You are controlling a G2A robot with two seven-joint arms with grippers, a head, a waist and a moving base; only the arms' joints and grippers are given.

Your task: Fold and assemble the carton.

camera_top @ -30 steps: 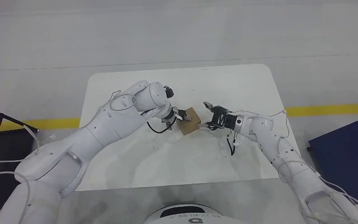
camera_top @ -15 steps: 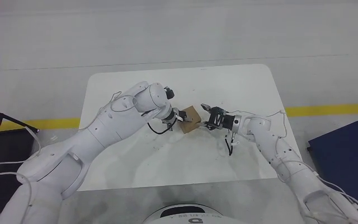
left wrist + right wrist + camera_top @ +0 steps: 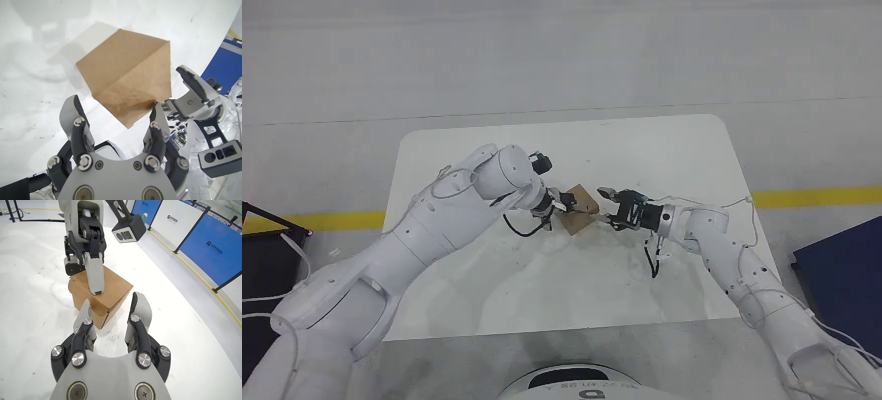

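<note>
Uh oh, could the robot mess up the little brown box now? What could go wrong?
The left gripper presses one finger on top of the carton; too much force might dent it. The right gripper sits open at the corner facing it, where a flap looks not quite shut; a nudge could crumple it or slide the carton across the table.

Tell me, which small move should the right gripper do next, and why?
Probably ease the right gripper forward so one finger presses the rounded flap flush against the carton. That flap seems to stand slightly proud at its corner, the open right gripper sits just beside it, and the open left gripper rests a finger on the carton's top, steadying it.
</note>
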